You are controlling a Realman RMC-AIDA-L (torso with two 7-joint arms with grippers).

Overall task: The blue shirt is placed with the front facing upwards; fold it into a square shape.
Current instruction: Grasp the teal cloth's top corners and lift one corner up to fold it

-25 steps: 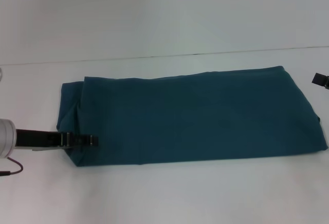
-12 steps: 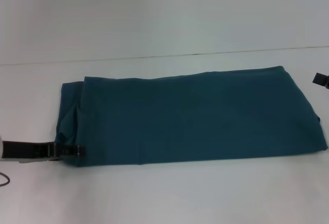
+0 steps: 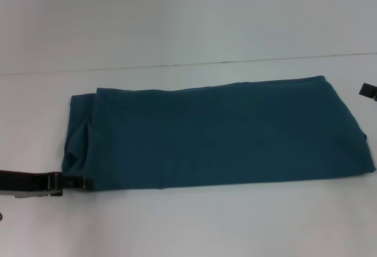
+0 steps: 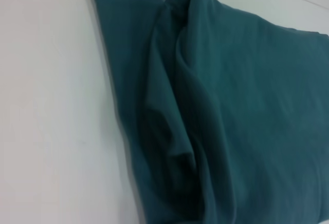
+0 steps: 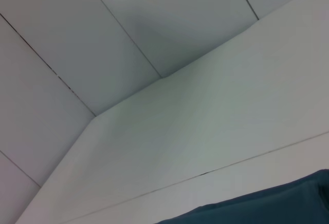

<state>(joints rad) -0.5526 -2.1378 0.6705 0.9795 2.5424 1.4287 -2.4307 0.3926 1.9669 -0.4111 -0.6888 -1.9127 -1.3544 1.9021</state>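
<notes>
The blue shirt lies on the white table, folded into one long band running left to right, plain side up, lettering hidden. Its left end is rumpled, with a narrower layer sticking out. My left gripper lies low over the table at the shirt's near-left corner, its tip just touching the hem, holding nothing that I can see. The left wrist view shows the shirt's bunched left end up close. Only a dark bit of my right gripper shows at the right edge, beside the shirt's far-right corner. A corner of the shirt shows in the right wrist view.
A seam crosses the white tabletop just beyond the shirt, with a pale wall farther back. Bare white tabletop surrounds the shirt in front and to the left.
My left gripper has drawn back to the left and slightly toward the table's front, from over the shirt's left end to its near-left corner. The shirt and the right arm stayed still.
</notes>
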